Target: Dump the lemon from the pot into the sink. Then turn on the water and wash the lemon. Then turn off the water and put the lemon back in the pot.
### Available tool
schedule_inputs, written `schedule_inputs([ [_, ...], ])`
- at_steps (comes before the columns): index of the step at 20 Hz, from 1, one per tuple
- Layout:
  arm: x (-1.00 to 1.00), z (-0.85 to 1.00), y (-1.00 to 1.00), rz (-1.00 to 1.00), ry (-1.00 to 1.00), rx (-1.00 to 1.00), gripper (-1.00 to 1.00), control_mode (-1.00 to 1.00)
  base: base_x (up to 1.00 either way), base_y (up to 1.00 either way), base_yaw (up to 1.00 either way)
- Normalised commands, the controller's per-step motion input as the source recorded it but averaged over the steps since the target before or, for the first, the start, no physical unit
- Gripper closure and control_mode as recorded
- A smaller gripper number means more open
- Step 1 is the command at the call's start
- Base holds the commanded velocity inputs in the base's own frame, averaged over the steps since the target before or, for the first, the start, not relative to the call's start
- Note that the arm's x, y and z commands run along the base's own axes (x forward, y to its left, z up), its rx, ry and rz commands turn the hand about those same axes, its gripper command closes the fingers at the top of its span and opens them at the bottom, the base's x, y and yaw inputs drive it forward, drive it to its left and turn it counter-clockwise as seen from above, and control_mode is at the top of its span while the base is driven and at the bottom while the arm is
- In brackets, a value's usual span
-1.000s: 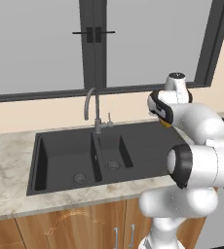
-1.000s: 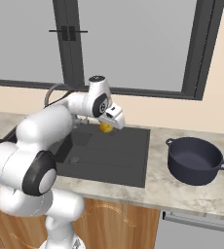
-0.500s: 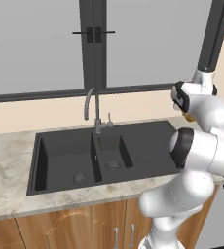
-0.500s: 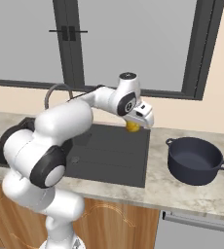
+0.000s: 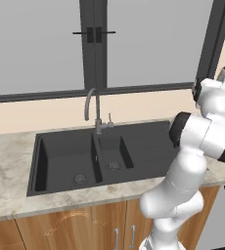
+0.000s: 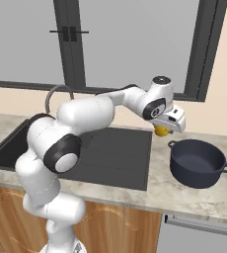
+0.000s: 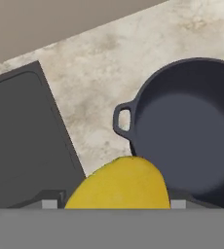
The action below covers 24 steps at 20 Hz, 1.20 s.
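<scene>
Lemon (image 7: 119, 184), smooth oval, in gripper (image 6: 161, 131).

Base views flank the sink (image 5: 85, 156); hand view looks down closely.

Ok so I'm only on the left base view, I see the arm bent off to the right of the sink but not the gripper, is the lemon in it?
Observer: Yes. In the right base view the lemon sits between the fingers of the gripper, held above the counter.
Operator: Where's the pot from there?
Observer: The pot stands on the counter right of the sink, and the lemon hangs just beside its left rim, not over the opening.
Operator: Anything in the pot already?
Observer: No. The hand view looks down into the pot and its inside is bare; the lemon overlaps only the rim near the side handle.
</scene>
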Motion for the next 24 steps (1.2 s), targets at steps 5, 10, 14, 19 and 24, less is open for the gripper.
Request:
schedule_inputs([
  [5,-0.04,0.0,-1.0,0.0,0.0,0.0,1.0,-1.0,0.0,0.0,0.0],
  [10,-0.01,-0.04,-0.85,0.0,0.0,0.03,1.0,-1.0,0.0,0.0,0.0],
  [14,-0.02,-0.16,-0.34,0.0,0.01,0.06,1.0,-1.0,0.0,0.0,0.0],
  [19,-0.07,-0.51,-0.11,0.0,0.1,0.02,1.0,-1.0,0.0,0.0,0.0],
  [24,0.0,-0.8,0.0,0.0,0.22,0.0,1.0,-1.0,0.0,0.0,0.0],
])
